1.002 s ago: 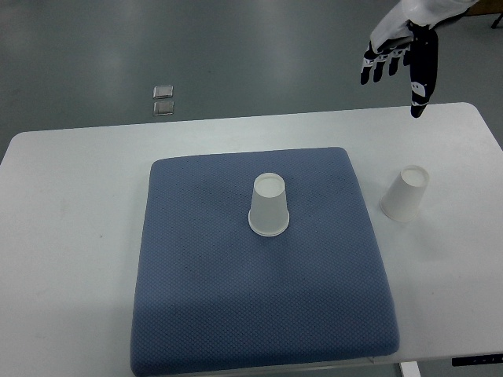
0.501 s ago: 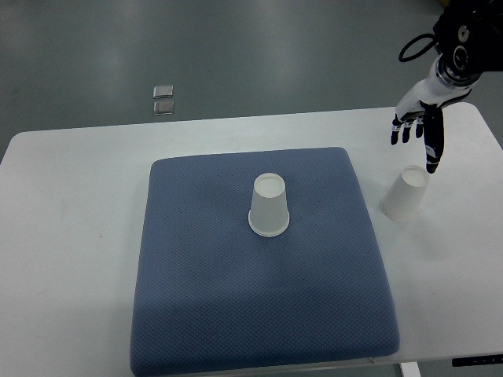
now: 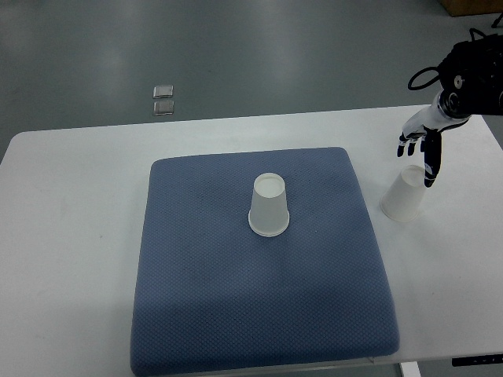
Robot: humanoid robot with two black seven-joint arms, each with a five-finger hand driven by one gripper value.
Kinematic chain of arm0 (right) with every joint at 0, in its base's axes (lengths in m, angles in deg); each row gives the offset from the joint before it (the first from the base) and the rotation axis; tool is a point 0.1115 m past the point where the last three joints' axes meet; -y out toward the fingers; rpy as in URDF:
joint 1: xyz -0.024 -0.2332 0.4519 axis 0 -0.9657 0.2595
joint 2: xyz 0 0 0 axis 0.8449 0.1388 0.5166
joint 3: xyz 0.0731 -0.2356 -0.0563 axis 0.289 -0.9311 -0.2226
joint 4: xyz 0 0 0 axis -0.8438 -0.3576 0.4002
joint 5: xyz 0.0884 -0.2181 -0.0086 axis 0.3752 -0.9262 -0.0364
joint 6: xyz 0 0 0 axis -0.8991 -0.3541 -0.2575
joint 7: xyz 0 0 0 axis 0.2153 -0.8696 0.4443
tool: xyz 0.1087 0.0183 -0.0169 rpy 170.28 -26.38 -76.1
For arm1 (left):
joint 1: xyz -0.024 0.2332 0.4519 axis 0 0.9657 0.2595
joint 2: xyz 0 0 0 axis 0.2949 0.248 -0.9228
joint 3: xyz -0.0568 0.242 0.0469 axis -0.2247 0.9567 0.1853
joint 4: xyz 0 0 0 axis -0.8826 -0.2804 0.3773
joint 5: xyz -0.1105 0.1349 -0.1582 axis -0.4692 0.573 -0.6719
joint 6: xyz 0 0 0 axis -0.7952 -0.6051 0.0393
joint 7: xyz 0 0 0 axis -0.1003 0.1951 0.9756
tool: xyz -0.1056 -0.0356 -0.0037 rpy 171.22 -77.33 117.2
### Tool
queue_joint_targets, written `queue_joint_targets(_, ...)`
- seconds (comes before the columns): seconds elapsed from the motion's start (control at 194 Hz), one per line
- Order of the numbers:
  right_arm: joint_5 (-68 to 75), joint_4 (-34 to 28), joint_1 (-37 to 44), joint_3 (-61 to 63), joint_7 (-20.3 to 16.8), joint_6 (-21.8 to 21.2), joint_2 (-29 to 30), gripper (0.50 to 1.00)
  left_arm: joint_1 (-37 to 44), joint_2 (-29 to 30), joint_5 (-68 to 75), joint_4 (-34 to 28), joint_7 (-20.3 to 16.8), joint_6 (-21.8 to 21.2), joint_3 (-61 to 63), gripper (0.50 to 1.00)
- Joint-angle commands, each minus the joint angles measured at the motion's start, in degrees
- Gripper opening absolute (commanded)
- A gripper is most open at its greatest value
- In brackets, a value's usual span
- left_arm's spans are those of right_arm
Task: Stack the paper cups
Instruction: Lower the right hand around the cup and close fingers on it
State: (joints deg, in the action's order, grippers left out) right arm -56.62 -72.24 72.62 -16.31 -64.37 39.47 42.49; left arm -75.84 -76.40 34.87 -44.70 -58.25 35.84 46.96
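Observation:
One white paper cup (image 3: 269, 206) stands upside down in the middle of the blue mat (image 3: 259, 314). A second white paper cup (image 3: 405, 193) stands upside down on the white table (image 3: 71, 236), just right of the mat. My right hand (image 3: 419, 150) hangs over that second cup's top, fingers spread and pointing down, its thumb tip at the cup's upper right rim. It holds nothing. The arm (image 3: 471, 75) reaches in from the upper right.
Two small clear squares (image 3: 163, 100) lie on the grey floor beyond the table's far edge. The mat's right edge runs close to the second cup.
My right hand has come down and slightly right, from beyond the table's far edge to just over the right-hand cup. Both cups stayed put.

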Motion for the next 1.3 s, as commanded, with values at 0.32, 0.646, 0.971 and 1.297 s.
queue_joint_targets(0.32,0.77,0.7,-5.82,0.12,-0.09,8.08,0.3,0.919,0.0,0.0,0.01,0.0,0.08,0.01,0.09,1.0)
queue_joint_targets(0.646,0.86,0.88,-7.75,0.21,-0.09,11.94,0.3,0.909,0.09,0.0,0.01,0.0,0.08,0.01,0.09,1.0)
queue_joint_targets(0.971,0.86,2.37,-9.86,0.56,-0.17,13.7,0.3,0.903,0.09,0.0,0.01,0.0,0.08,-0.08,0.0,1.0)
queue_joint_targets(1.297,0.86,3.34,-11.62,1.44,-0.17,14.23,0.3,0.879,0.09,0.0,0.01,0.0,0.08,0.01,0.0,1.0)
